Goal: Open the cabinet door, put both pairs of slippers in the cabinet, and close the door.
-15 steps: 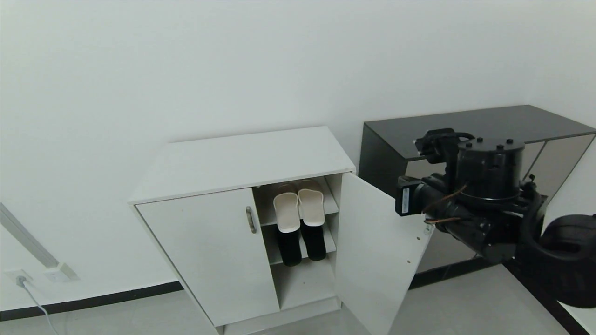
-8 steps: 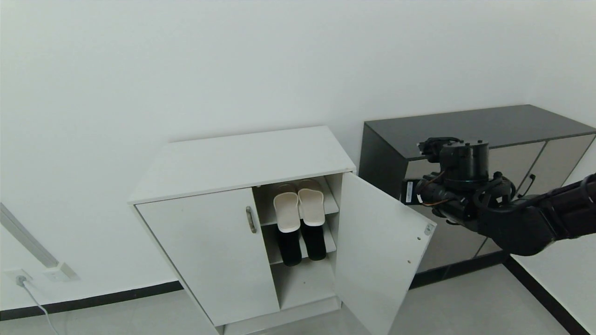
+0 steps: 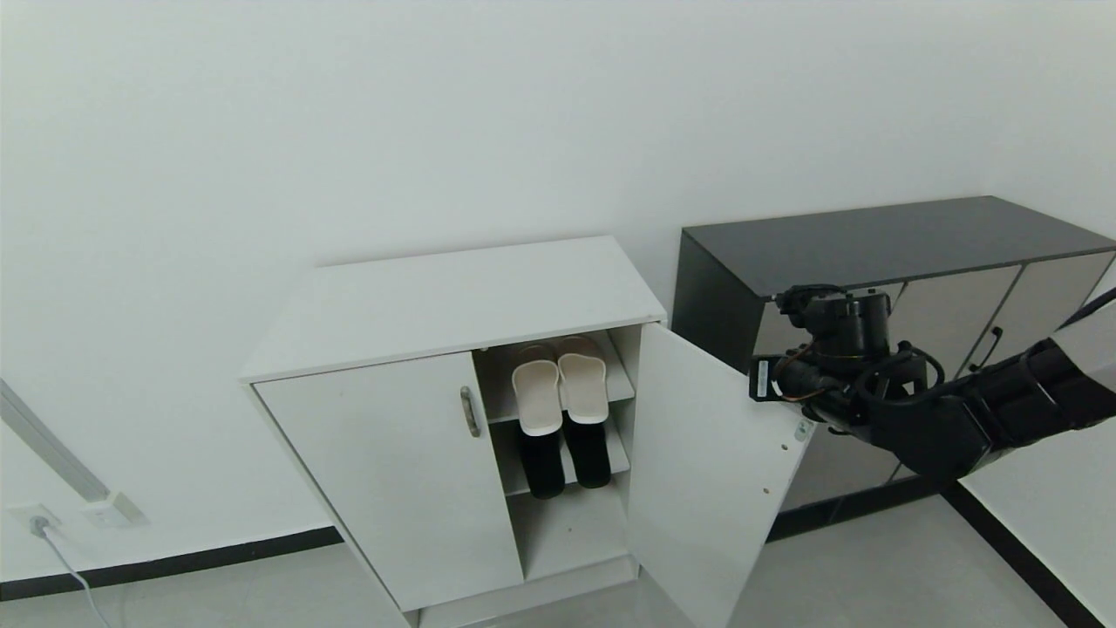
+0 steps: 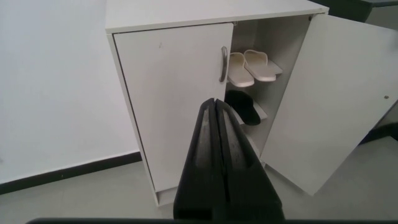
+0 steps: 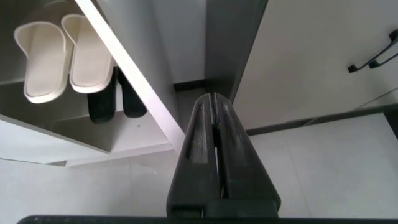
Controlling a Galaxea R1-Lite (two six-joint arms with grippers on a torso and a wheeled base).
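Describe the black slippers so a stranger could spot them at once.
Find the white cabinet standing to the left of the dark sideboard, with its right door swung open. In the open half, the black slippers lie side by side on the second shelf down, directly under the white slippers. They are the only dark pair in there.

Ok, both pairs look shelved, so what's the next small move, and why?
Probably press the right gripper against the outer face of the open door and start swinging it shut. The white slippers and black slippers already sit inside, and the shut gripper is by the door's free edge.
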